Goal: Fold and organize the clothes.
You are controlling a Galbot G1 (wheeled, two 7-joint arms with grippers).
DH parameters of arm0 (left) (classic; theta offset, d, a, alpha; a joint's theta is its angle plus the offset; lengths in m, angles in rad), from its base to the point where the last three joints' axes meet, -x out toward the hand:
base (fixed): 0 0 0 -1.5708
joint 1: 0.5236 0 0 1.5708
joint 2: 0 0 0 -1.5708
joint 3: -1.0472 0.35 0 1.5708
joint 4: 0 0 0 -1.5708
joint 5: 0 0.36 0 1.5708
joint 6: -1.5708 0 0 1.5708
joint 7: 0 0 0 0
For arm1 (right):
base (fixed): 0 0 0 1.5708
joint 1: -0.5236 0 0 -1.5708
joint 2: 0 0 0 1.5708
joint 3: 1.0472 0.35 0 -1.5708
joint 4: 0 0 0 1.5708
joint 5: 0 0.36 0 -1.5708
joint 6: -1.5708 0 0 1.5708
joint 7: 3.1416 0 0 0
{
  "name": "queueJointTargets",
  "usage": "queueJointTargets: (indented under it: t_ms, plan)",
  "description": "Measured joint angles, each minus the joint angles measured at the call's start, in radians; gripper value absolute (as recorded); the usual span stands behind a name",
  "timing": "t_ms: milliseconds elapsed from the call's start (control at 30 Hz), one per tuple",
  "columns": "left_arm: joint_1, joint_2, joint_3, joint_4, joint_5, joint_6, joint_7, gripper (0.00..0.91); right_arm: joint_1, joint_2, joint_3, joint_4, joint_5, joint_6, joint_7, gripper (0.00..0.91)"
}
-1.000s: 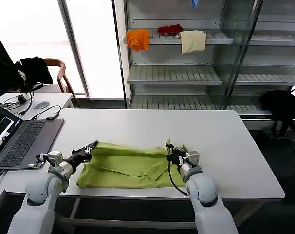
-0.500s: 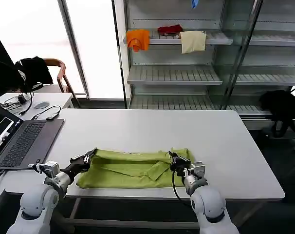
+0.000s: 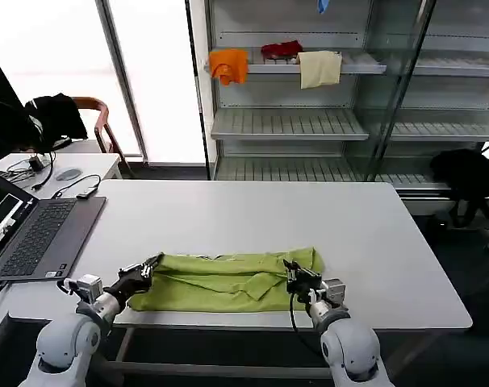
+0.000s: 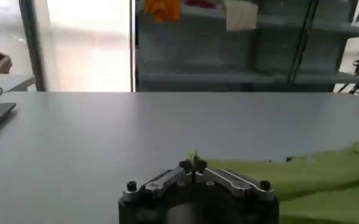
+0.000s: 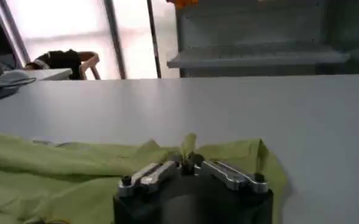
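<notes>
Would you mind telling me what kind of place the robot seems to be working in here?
Probably a lab or test room staged like a shop: a white table with the T-shirt, a laptop on a side desk, and metal display shelving behind glass doors holding a few cloths.

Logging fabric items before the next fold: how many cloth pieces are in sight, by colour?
Lime yellow-green cotton T-shirt on the table, pinched by the left gripper and right gripper: 1
Orange cloth on the shelf: 1
Red cloth on the shelf: 1
Cream cloth on the shelf: 1
Black garments, on the chair and far right: 2
Blue cloth at the top of the shelving: 1
Total: 7
</notes>
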Motion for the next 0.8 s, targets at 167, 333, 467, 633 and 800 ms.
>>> queueJointTargets:
  t_ms: [167, 333, 467, 633, 800]
  plan:
    - [0.007, -0.009, 0.001, -0.008, 0.018, -0.003, -0.004, 0.907, -0.021, -0.005, 0.009, 0.020, -0.086, 0.025, 0.007, 0.907]
    - [0.020, -0.017, -0.004, -0.018, 0.025, -0.005, -0.007, 0.907, -0.046, -0.011, 0.025, 0.039, -0.148, 0.048, 0.008, 0.907]
    - [0.029, -0.025, -0.011, -0.028, 0.025, -0.008, -0.014, 0.907, -0.065, -0.010, 0.036, 0.047, -0.178, 0.064, 0.005, 0.907]
    - [0.039, -0.038, -0.028, -0.044, 0.035, -0.008, -0.033, 0.907, -0.084, -0.010, 0.052, 0.067, -0.189, 0.084, 0.001, 0.907]
    - [0.056, -0.047, -0.052, -0.062, 0.032, -0.011, -0.062, 0.907, -0.086, -0.022, 0.081, 0.099, -0.134, 0.107, -0.009, 0.907]
